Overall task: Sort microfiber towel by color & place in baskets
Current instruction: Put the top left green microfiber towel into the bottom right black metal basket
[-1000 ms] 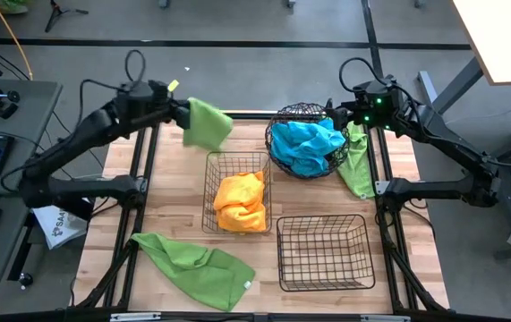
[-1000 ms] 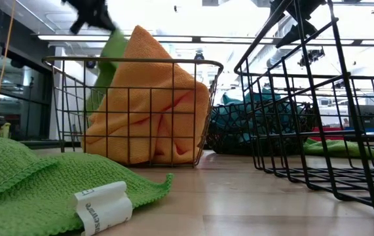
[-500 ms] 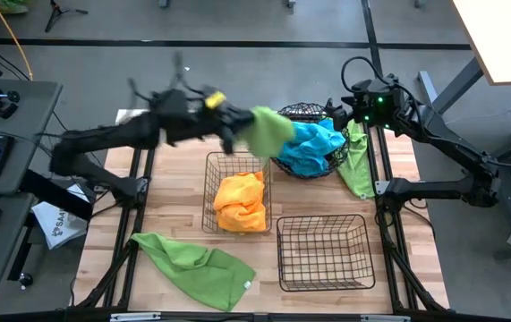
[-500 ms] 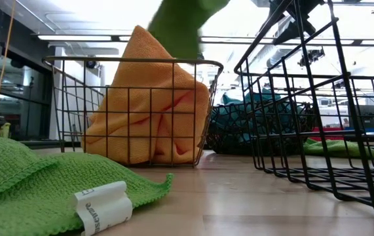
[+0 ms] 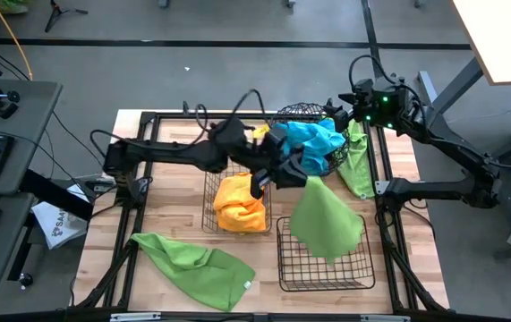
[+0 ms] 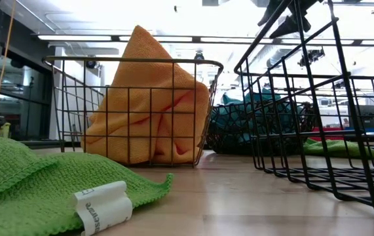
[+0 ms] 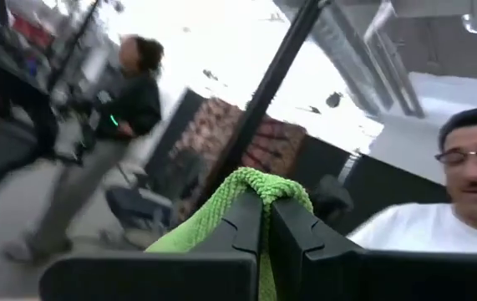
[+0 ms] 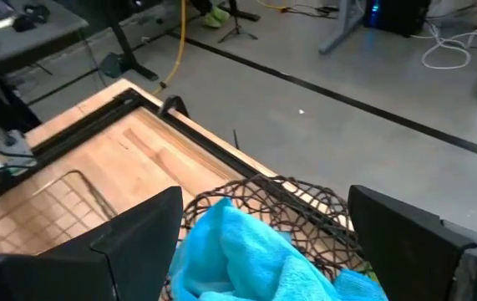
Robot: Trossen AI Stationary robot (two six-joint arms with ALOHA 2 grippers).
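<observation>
In the high view my left gripper point(image 5: 297, 172) reaches across the table and is shut on a green towel point(image 5: 327, 222). The towel hangs over the empty rectangular basket point(image 5: 284, 268) near the right. An orange towel point(image 5: 240, 201) fills the middle rectangular basket point(image 5: 210, 192). A blue towel point(image 5: 307, 143) lies in the round basket point(image 5: 295, 111). My right gripper point(image 5: 344, 114) hovers open at that basket's far right rim. Another green towel point(image 5: 192, 259) lies flat near the left, and a third point(image 5: 356, 163) lies beside the round basket. My left gripper pinches a bunched fold of the green towel point(image 7: 263, 182) between its two fingers. The fingers point(image 7: 242, 219) come roughly level from the table's left. The towel is lifted clear and hangs spread out, slack, above the empty basket.
The low view shows the orange towel point(image 6: 147, 111) in its basket, the flat green towel point(image 6: 29, 177) with a white label, and the empty basket's wires point(image 6: 317, 118). Bare wood lies left of the middle basket. Two people show in the left wrist view.
My left gripper has swung fast from the table's far left toward the right and the near edge, passing the round basket, while staying shut on the green towel. The towel has travelled with it and now hangs spread over the empty near-right basket.
</observation>
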